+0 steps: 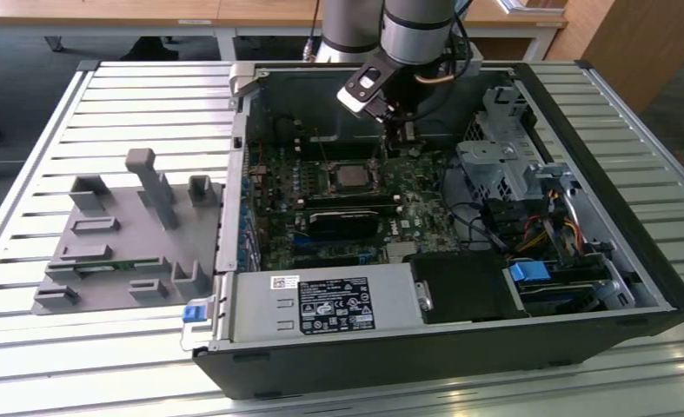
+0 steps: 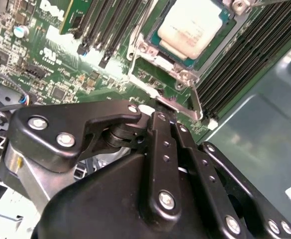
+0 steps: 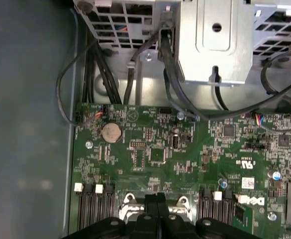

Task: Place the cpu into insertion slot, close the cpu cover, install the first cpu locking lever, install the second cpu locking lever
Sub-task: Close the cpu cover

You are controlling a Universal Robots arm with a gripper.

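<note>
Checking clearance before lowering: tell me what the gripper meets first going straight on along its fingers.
Probably the metal edge of the cpu cover, beside the cpu. The gripper, shut, hangs close over it, pointing at the motherboard. Depth is unclear.

The cpu [image 2: 189, 24] shows a pale, matt metal face, framed by the bare grey metal of the cpu cover [image 2: 185, 75] on a green, faintly glossy motherboard [image 3: 185, 154]. The pincer [image 2: 161, 112] is matt black, studded with bright steel screw heads. Beside the smooth black case [image 1: 434, 365], a matt grey plastic fixture [image 1: 122, 234] sits on the table's [image 1: 40, 365] pale, ribbed metal, which has a dull sheen.
</note>
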